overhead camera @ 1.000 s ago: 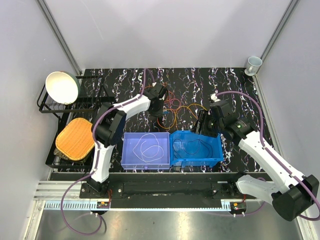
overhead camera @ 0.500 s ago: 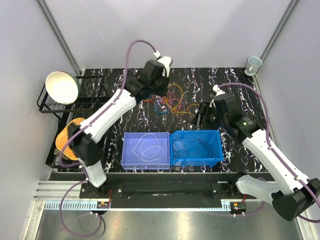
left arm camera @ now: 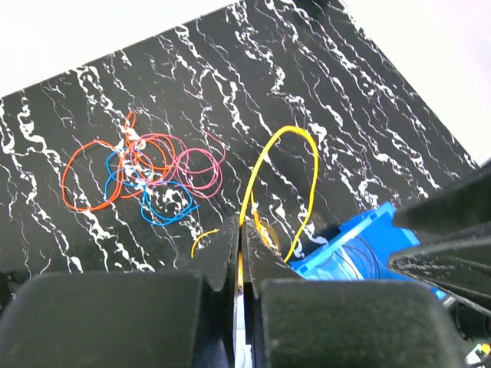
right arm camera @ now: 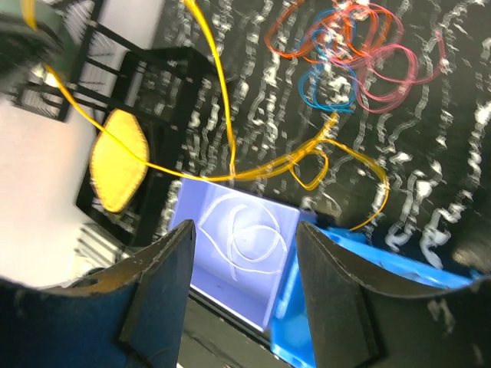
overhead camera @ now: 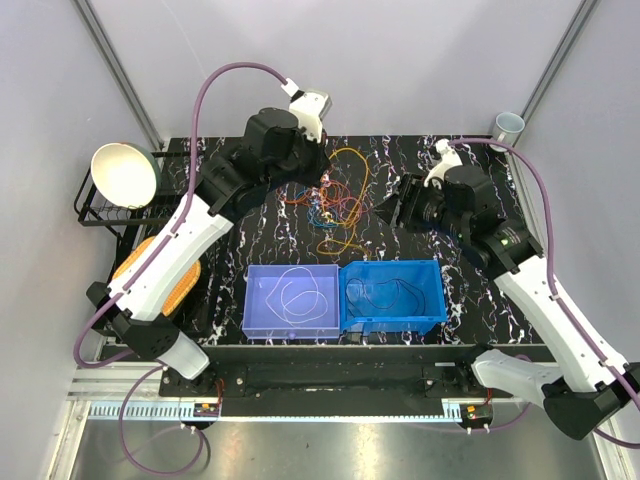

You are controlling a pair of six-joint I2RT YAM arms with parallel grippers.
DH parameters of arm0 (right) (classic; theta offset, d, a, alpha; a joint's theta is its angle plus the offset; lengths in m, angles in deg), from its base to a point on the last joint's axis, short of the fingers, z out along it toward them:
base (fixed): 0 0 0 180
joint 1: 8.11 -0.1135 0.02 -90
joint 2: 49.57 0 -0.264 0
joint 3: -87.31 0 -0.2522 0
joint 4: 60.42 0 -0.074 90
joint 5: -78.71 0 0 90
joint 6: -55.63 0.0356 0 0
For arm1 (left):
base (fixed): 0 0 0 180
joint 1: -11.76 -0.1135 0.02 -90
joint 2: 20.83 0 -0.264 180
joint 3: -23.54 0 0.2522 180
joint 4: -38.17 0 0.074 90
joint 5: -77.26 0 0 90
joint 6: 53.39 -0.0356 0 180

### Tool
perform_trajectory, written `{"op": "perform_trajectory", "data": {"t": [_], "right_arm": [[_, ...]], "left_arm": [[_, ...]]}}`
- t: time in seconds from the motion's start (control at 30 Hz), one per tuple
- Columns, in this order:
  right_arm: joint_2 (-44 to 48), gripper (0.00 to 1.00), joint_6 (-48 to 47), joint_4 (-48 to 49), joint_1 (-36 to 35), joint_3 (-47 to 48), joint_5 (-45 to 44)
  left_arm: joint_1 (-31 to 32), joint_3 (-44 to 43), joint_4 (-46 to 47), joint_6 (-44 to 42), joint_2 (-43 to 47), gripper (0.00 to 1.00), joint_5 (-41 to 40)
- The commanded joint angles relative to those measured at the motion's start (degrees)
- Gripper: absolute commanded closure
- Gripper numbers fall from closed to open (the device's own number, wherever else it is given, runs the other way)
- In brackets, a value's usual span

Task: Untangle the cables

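The left arm reaches high toward 12 o'clock, its left gripper pinched tight on a yellow cable, while the right gripper hovers at 2 o'clock over the table with its jaws apart and empty.

Black marbled tabletop; pale grey walls; possibly steel floor.

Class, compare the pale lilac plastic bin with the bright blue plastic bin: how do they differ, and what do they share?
The pale lilac plastic bin looks opaque; the bright blue plastic bin is solid-coloured too. The lilac bin holds a looped white cable, the blue bin thin dark cable. Both are open rectangular bins, side by side.
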Motion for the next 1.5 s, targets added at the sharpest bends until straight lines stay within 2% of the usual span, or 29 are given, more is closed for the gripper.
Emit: {"op": "perform_trajectory", "data": {"t": [0.0, 0.27, 0.7, 0.77, 0.8, 0.9, 0.93, 1.17, 1.3, 1.47], "right_arm": [[-0.53, 0.39, 2.19, 7.64, -0.28, -0.43, 3.78], [-2.29, 0.40, 4.38, 12.83, -0.28, -2.90, 6.95], [-8.79, 0.46, 5.88, 15.38, -0.28, -1.06, 4.58], [-9.76, 0.58, 5.88, 15.38, -0.28, -0.44, 4.22], [-10.11, 0.71, 5.88, 15.21, -0.28, 0.08, 4.14], [-10.47, 0.97, 5.88, 14.60, -0.28, 1.14, 3.87], [-10.29, 1.00, 5.80, 14.24, -0.28, 1.58, 3.52], [-8.18, 1.00, 4.48, 10.82, -0.19, 8.78, 3.17], [-7.13, 1.00, 3.42, 10.11, -0.28, 14.84, 7.81], [-6.95, 1.00, 3.60, 10.20, -0.37, 18.45, 15.46]], "left_arm": [[1.03, -2.02, 0.07, -0.72, 1.52, 1.00, -0.52], [1.73, -0.79, -0.02, 0.07, 2.66, 1.00, -1.14], [3.58, -0.35, 0.06, 0.86, 3.54, 1.00, -0.70], [3.84, 0.00, -0.02, 0.86, 3.98, 1.00, -0.96], [3.93, 0.52, -0.11, 0.86, 4.15, 1.00, -1.05], [3.93, 0.96, -0.02, 1.04, 5.03, 1.00, -1.22], [3.93, 1.05, -0.02, 1.13, 5.47, 1.00, -1.31], [4.02, -3.16, -0.11, 1.65, 7.05, 1.00, 1.06], [4.72, -8.17, -0.20, 1.92, 9.07, 1.00, 2.29], [5.16, -8.79, -0.11, 1.83, 12.32, 1.00, 3.35]]}}
